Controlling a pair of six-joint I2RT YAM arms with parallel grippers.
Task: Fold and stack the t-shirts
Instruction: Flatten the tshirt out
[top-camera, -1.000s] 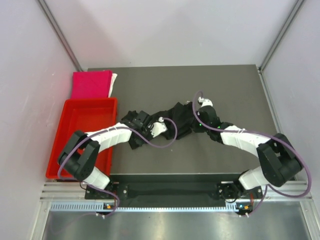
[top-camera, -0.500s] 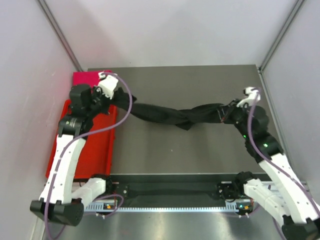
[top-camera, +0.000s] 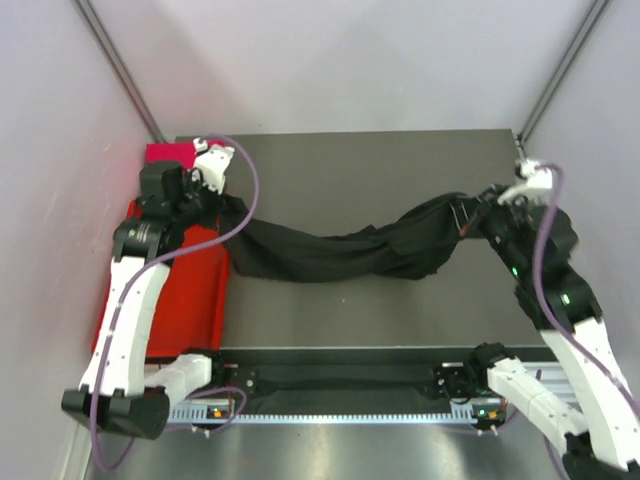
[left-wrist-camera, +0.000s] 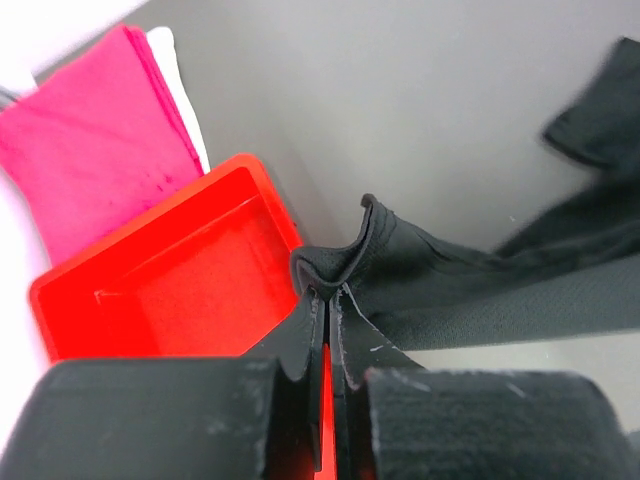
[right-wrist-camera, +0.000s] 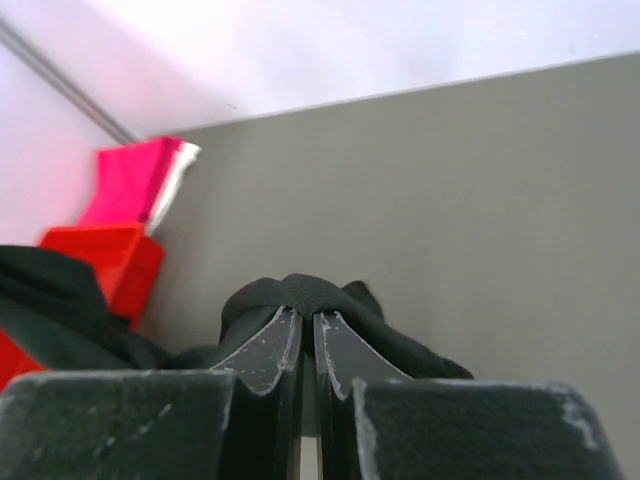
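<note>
The black t-shirt (top-camera: 340, 252) hangs stretched between my two grippers above the dark table. My left gripper (top-camera: 228, 212) is shut on its left end, over the tray's right rim; in the left wrist view the cloth (left-wrist-camera: 420, 275) bunches at my shut fingertips (left-wrist-camera: 328, 295). My right gripper (top-camera: 462, 212) is shut on the right end; the right wrist view shows black cloth (right-wrist-camera: 300, 295) folded over the shut tips (right-wrist-camera: 305, 318). The folded magenta-pink shirt (top-camera: 168, 156) lies at the back left, a white edge beside it (left-wrist-camera: 175, 75).
A red plastic tray (top-camera: 205, 290) sits along the table's left side, under my left arm; it also shows in the left wrist view (left-wrist-camera: 170, 290). Grey walls close in on both sides. The table's (top-camera: 380, 160) far half lies behind the shirt.
Both arms rose and swung apart from the table's middle, pulling the bunched black shirt out. In the last half second the twist came out and the cloth sagged wider.
</note>
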